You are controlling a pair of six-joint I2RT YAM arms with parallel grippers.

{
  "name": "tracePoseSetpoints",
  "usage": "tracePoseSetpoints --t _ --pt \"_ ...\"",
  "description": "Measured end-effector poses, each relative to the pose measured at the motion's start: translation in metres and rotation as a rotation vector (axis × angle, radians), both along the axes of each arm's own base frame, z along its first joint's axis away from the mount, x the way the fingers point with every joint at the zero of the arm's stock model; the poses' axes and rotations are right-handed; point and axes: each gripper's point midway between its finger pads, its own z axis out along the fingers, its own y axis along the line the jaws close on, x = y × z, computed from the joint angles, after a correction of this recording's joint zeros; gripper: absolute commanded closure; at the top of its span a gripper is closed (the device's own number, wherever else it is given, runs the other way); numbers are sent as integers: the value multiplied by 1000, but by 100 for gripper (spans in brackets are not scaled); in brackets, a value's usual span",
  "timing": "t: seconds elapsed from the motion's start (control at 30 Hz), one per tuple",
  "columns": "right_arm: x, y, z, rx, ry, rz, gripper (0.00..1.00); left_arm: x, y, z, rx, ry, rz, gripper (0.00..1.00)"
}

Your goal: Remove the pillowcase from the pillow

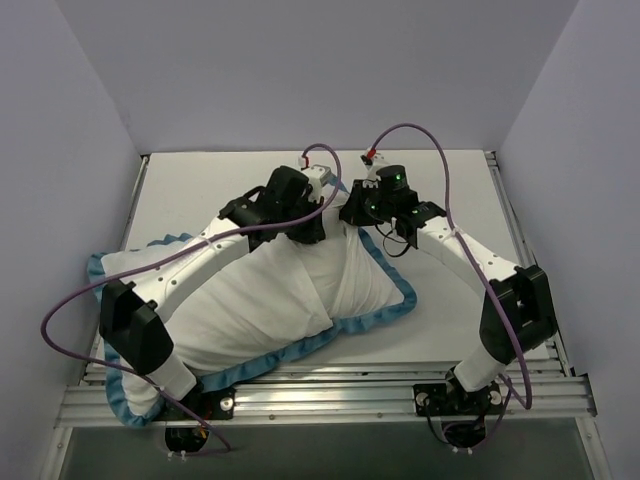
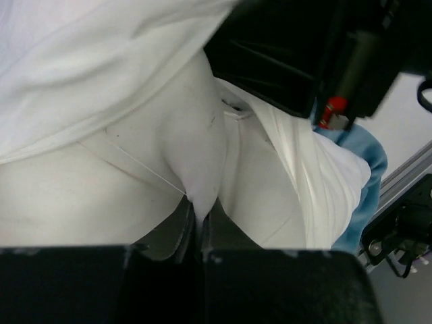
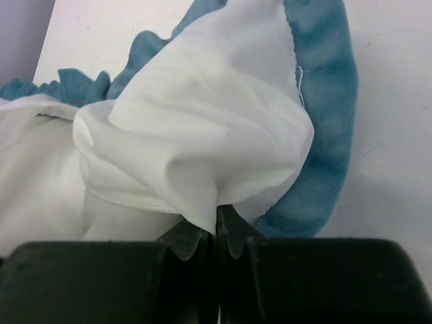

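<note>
Left tool (image 2: 200, 219) pinches pillow (image 2: 189, 148) | right tool (image 3: 217, 233) pinches pillowcase (image 3: 202, 121) | right arm (image 2: 304, 54) just beside left tool

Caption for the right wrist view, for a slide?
Right gripper shut on a bunched fold of the pillowcase, white reverse out, teal ruffle alongside.

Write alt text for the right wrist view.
The right jaws are shut on a bunched fold of the pillowcase, white side showing. Its teal ruffled edge curves along the right, over the white table.
</note>
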Motion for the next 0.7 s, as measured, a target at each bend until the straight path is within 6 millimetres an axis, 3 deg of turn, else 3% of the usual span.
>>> tracePoseSetpoints --t 0.3,0.5,0.7 --pt "10 -7 -1 8 118 -47 100 -36 11 -11 28 -46 -96 98" --pt "8 -16 3 24 182 -67 100 -56 7 -6 7 -90 -160 98" --pt "14 -19 -19 7 264 -76 100 -96 -9 1 16 -144 -302 98"
